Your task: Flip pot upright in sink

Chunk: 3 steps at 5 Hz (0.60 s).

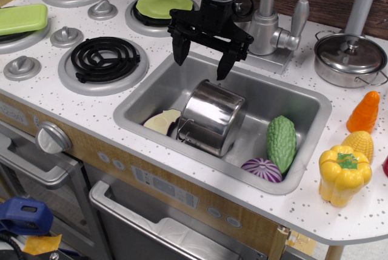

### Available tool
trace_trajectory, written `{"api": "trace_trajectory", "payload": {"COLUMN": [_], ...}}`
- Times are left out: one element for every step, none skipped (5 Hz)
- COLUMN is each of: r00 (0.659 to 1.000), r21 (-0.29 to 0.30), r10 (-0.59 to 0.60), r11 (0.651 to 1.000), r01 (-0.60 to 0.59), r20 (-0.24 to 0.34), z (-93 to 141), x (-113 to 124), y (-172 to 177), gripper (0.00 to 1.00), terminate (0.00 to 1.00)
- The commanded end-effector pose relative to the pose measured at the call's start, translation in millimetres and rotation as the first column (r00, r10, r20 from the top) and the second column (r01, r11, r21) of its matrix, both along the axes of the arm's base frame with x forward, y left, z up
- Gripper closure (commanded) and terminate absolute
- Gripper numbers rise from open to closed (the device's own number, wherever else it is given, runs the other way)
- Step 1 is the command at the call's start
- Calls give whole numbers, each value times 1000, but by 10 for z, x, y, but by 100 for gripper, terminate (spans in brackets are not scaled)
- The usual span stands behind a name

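I think I am at the approach step: the pot [211,117] lies tipped on its side in the sink [309,99], just below my pincer [202,57]. My pincer hangs over the sink's far edge, fingers wide apart and pointing down, holding nothing. Next I must descend and catch the pot's rim to turn it upright.

I see a mirror-bright steel pot [212,116] in the sink [305,142] of dull brushed grey metal look, a matt white speckled surface [54,99] around it, glossy plastic vegetables, and a matt black pincer [202,59].
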State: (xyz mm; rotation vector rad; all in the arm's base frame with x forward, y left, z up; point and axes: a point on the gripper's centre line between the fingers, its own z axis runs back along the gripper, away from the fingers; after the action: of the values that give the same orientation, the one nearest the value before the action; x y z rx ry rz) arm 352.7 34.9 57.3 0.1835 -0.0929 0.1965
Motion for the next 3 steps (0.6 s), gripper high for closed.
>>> {"api": "trace_trajectory", "payload": {"r00": [1000,999,994], "r21": [0,-58,-165], "r10": [0,-21,-28], "r11": [1000,998,985], "r01": [0,24,45], "r20": [0,46,104], "z": [0,-49,-94], "x": [0,21,38], "y": [0,53,147], "gripper": [0,0,0], "terminate": [0,0,0]}}
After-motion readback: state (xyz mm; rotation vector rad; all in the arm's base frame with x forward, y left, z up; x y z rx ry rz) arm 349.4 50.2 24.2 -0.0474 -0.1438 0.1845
